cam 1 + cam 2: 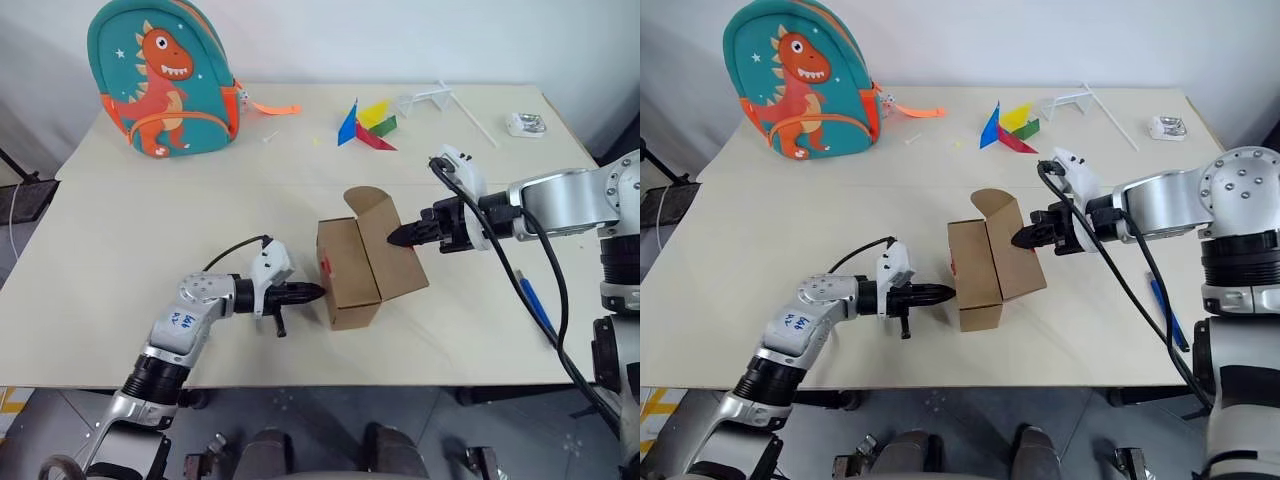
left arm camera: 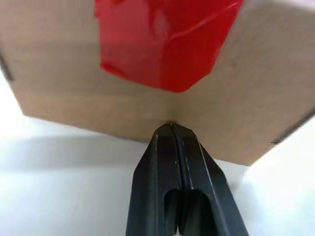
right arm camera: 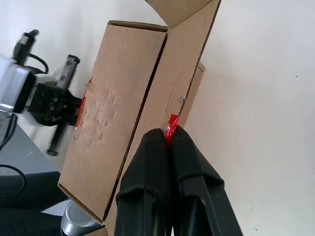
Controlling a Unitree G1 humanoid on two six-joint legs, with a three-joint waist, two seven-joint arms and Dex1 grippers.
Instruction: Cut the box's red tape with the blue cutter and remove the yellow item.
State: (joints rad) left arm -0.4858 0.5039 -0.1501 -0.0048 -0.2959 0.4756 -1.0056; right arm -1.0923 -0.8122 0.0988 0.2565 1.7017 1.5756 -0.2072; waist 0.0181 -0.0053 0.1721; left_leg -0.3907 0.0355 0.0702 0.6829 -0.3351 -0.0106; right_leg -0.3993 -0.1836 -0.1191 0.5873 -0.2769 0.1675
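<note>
Box (image 1: 368,262) table centre, flap up at 12 o'clock; light, thin-walled, crushable. Left gripper (image 1: 318,292) closed, empty, tip at taped face. Right gripper (image 1: 392,238) pinched on flap edge. Blue cutter (image 1: 535,304) at 3 o'clock, untouched; slim, rigid, grasp mid-shaft.

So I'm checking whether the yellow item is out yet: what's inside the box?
Nothing inside shows. The box lies on the table with one flap raised, but its cardboard walls hide the interior, so no yellow item can be seen.
</note>
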